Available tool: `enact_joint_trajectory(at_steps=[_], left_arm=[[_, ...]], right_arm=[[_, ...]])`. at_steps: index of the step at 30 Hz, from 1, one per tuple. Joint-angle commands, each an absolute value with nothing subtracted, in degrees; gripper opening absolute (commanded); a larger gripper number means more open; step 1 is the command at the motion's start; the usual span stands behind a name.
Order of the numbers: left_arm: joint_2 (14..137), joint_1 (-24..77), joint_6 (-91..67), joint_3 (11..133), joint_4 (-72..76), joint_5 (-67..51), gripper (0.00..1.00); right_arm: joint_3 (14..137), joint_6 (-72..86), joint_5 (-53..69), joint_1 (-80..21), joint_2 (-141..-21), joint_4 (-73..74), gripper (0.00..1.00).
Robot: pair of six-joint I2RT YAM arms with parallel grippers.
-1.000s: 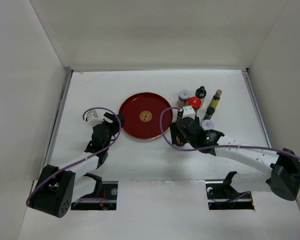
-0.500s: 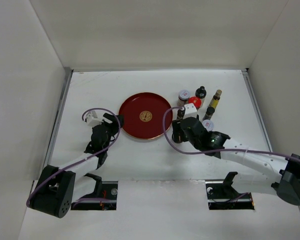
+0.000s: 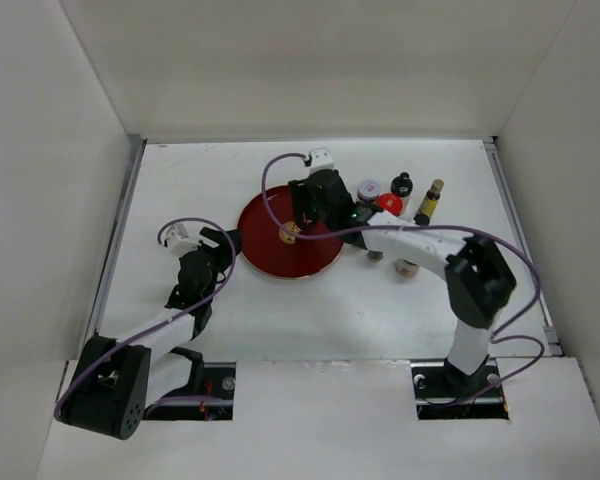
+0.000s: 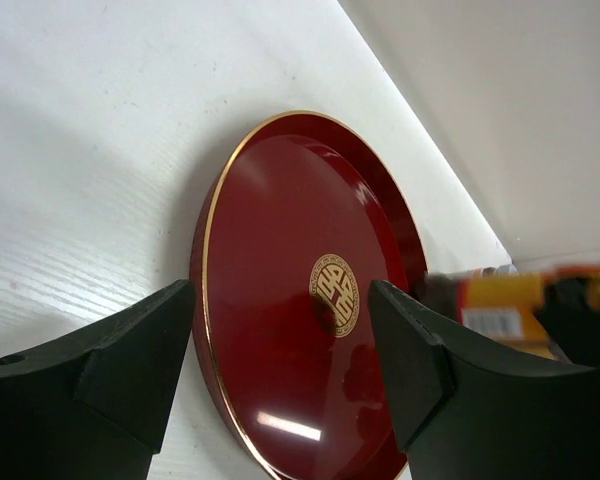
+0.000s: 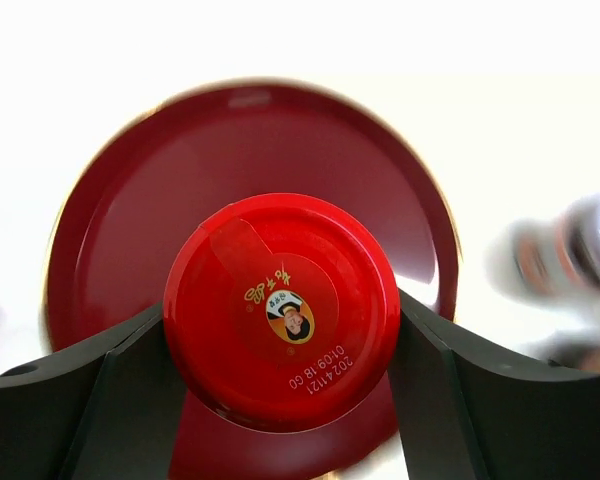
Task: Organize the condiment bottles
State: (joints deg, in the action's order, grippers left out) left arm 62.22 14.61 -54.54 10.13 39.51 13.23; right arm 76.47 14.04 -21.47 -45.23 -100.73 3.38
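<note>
While above the tray [image 5: 110, 200], red-capped bottle [image 5: 280, 310] snug inside the right gripper [image 5: 280, 385].

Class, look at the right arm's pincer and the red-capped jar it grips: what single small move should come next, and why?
Probably lower the red-capped jar straight down onto the red tray. The right pincer is closed on the jar's sides, and its wrist view shows the tray directly beneath the jar, so the jar seems to be already over its place.
</note>
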Motion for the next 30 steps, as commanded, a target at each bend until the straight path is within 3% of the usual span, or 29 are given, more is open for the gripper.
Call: enact_joint_trajectory(at_steps=[1,13,15,19,26,30], left_arm=[[60.56,13.58,-55.37,9.32,41.13,12.92,0.68],[61.17,13.49,-55.46,9.67,41.4,12.75,0.69],[61.08,13.49,-55.2,9.58,41.4,12.83,0.69],[61.7,13.31,-55.19,9.76,41.48,12.66,0.69],[61.7,13.4,-55.02,9.93,41.4,12.66,0.69],[61.17,13.58,-54.76,9.93,41.13,13.27,0.69]], right_arm=[[87.86,11.08,-20.65,-43.64,-106.85,-6.42,0.58],[103.44,10.11,-20.92,-42.05,-122.51,-5.63,0.63],[103.89,10.46,-20.83,-42.14,-123.75,-5.54,0.68],[103.36,12.13,-20.83,-42.32,-124.28,-5.62,0.87],[99.24,12.57,-20.48,-42.23,-116.13,-6.68,0.96],[89.07,12.74,-21.27,-42.05,-104.53,-10.01,0.96]])
